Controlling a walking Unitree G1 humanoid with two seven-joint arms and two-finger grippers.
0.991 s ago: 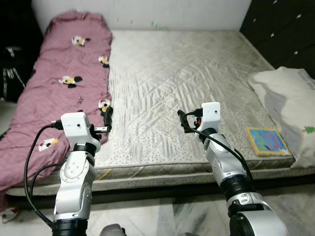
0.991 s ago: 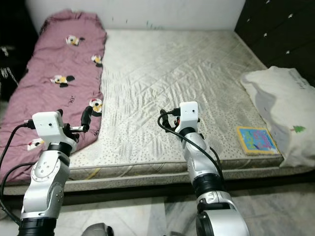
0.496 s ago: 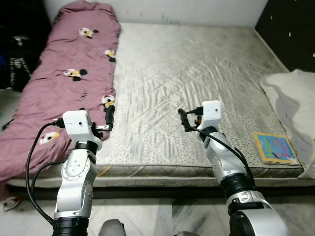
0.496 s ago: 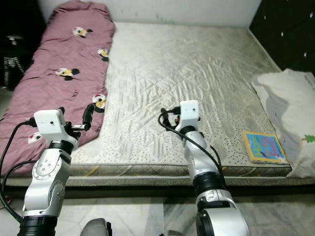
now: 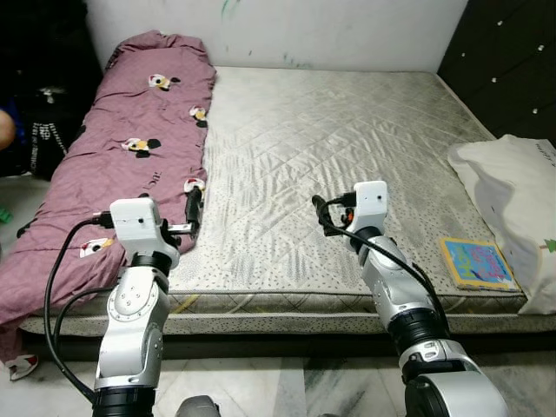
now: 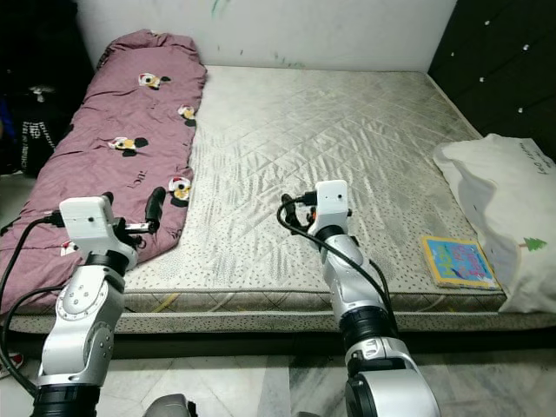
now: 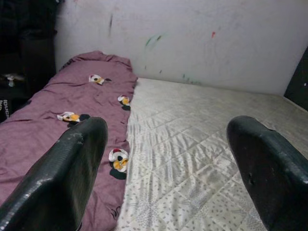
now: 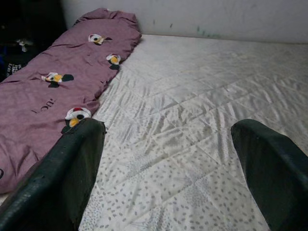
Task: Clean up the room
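Observation:
A bare quilted mattress (image 5: 339,148) lies in front of me. Along its left side stretches a long purple blanket (image 5: 130,156) with cartoon prints. A white pillow (image 5: 512,182) hangs over the right edge, and a colourful book (image 5: 473,261) lies flat near the front right corner. My left gripper (image 5: 191,213) hovers open over the blanket's near edge, holding nothing. My right gripper (image 5: 321,211) is open above the mattress's front middle, also holding nothing. In the left wrist view the left gripper (image 7: 167,122) frames mostly mattress and the blanket's edge; in the right wrist view the right gripper (image 8: 169,126) frames the mattress (image 8: 202,96).
A dark cabinet (image 5: 512,69) stands at the back right, and dark clutter (image 5: 43,122) sits left of the bed. A white wall (image 5: 330,35) runs behind. Marble floor (image 5: 261,391) lies under me, with a small red-and-white item (image 5: 19,367) at the bed's front left corner.
The whole picture has shifted, so the camera moved; more of the wall and the blanket's far end show now. Both arms keep the same pose, open.

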